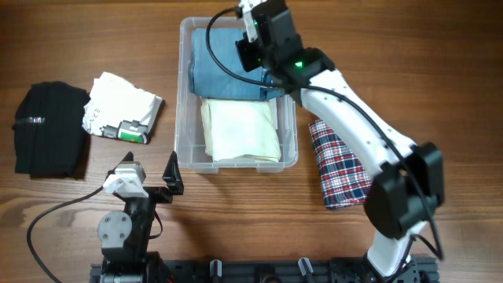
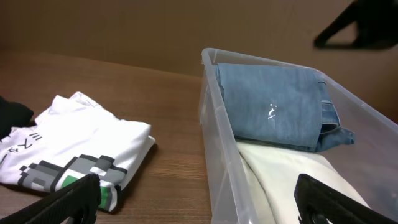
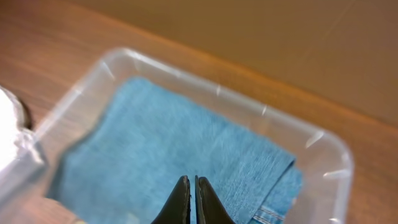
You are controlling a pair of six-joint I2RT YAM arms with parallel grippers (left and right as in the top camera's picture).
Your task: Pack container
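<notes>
I hold my right hand (image 3: 191,198), fingers pressed together, over the denim (image 3: 168,143) in the container (image 3: 329,155), probably to tamp it flat; left hand (image 1: 149,169) sits spread nearby.

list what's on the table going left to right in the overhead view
black folded garment → white printed t-shirt → clear container → red plaid cloth
</notes>
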